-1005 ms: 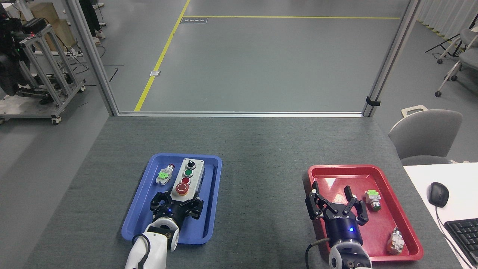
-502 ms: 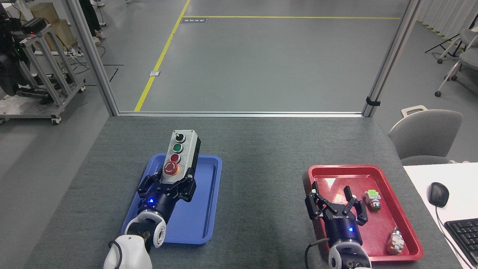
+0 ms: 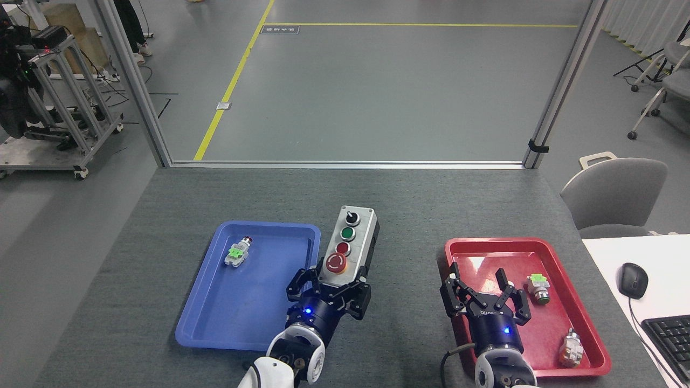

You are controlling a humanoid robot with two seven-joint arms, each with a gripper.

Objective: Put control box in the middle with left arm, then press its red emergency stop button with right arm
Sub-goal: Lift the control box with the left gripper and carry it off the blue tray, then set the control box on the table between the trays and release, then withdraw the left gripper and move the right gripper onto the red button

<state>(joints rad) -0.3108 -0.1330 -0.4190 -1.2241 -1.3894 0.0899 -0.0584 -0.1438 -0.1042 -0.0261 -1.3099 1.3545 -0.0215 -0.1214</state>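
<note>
The control box [image 3: 350, 245] sits in my left gripper [image 3: 330, 291], whose fingers are pinched around its near end, so that end of the box is covered and I cannot see its lower edge. It lies lengthwise away from me, above the grey table [image 3: 388, 199], just to the right of the blue tray [image 3: 253, 328] and well left of the red tray [image 3: 544, 366]; I cannot tell whether its base touches the table. On its face, from far to near, are a black knob [image 3: 352, 217], a green button [image 3: 347, 233], a small red button [image 3: 343, 248] and the big red emergency stop button [image 3: 336, 262], which is nearest my fingers. My left arm is cut off at the bottom edge, only its white wrist showing.

My right gripper [image 3: 483, 296] is over the near left part of the red tray with its fingers spread and nothing between them. It hides part of the tray floor, and its wrist runs out of view at the bottom.

The blue tray holds one small push-button part [image 3: 237, 251] with a green tag, near its far left corner. The red tray holds a second part with a green tag [image 3: 538, 287] just right of my right gripper, and a metallic part [image 3: 572, 347] near its front right corner, too small to make out in detail.

A mouse [image 3: 632, 280] and a keyboard [image 3: 668, 337], cut off by the edge, lie on a white desk at right.
</note>
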